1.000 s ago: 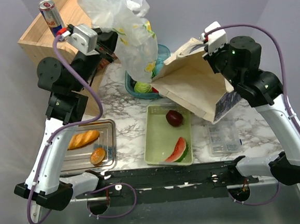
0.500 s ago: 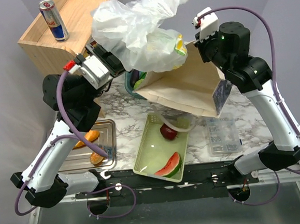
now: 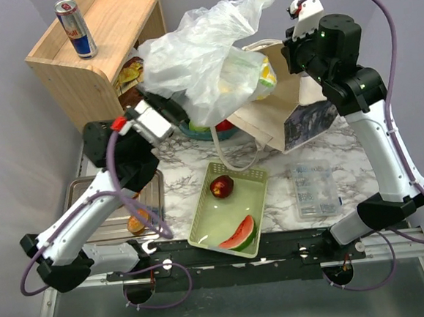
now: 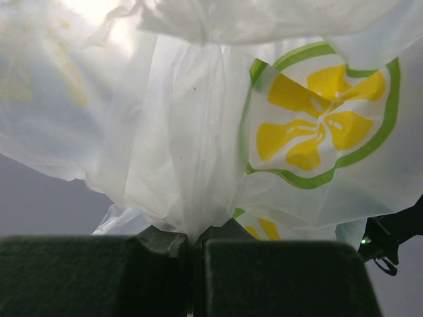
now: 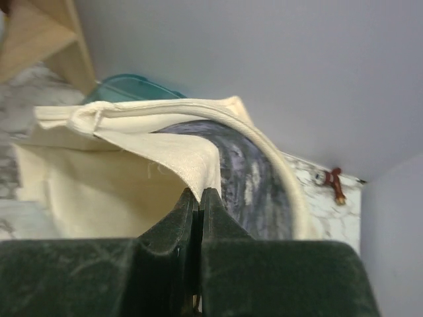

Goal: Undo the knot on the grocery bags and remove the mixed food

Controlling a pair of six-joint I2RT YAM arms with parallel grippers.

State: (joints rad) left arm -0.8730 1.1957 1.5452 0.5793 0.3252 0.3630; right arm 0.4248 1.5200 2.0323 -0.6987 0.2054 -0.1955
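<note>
Marble tabletop (image 3: 181,186): behind the green basket (image 3: 217,224), the grocery bag (image 3: 197,57) is clamped in the left gripper (image 4: 193,241), the canvas tote (image 5: 119,172) pinched in the right gripper (image 5: 199,198). Emptying is judged in hand; tipping is called for next.

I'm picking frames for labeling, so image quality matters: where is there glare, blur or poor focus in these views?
Left wrist: the grocery bag is backlit, blown out white at the top; the left fingers are dark and soft. Right wrist: the right fingers are blurred too, the cloth bag evenly lit. Top external: sharp, with even light and soft shadows.
</note>
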